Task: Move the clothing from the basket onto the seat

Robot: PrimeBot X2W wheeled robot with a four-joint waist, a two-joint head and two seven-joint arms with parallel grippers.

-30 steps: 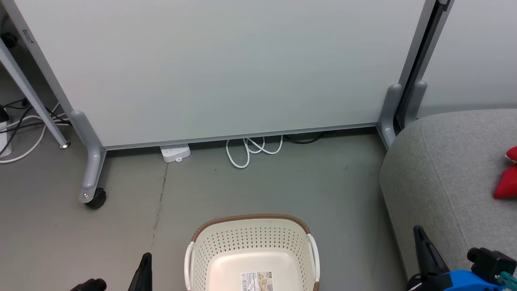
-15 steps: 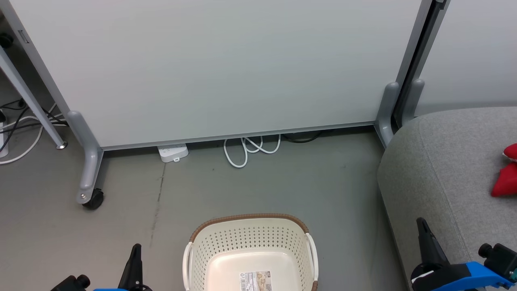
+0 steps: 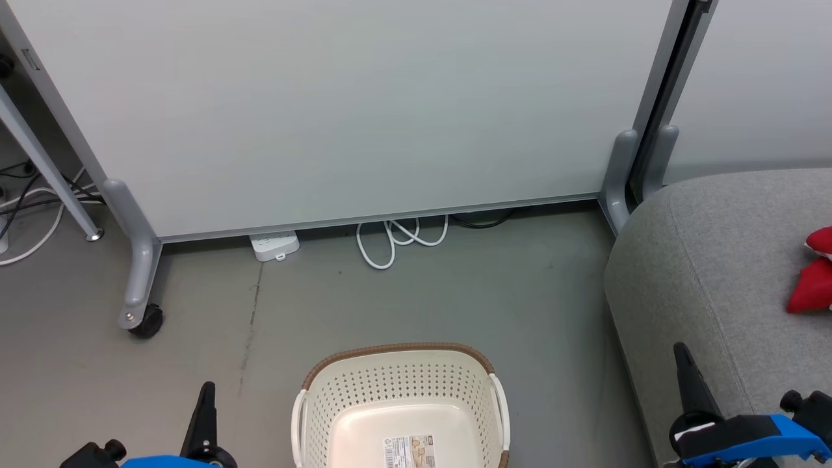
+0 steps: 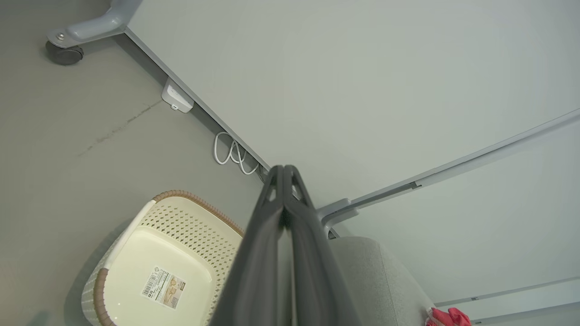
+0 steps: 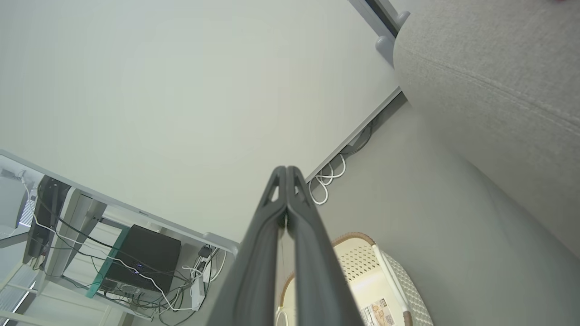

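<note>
- Grippers: two, the left gripper (image 3: pixel 207 389) and the right gripper (image 3: pixel 682 354), both pinched tight with nothing in them, one on each side of the basket (image 3: pixel 400 350).
- One basket, on the floor (image 3: pixel 455 299), its bare bottom showing one sticker (image 3: pixel 411 452).
- One seat (image 3: pixel 702 273) on the right, with one red bit of clothing (image 3: pixel 812 289) lying on it.
- One white cord (image 3: pixel 396 242) and one power strip (image 3: pixel 274 245) lie under the big board (image 3: pixel 364 104) behind.
</note>
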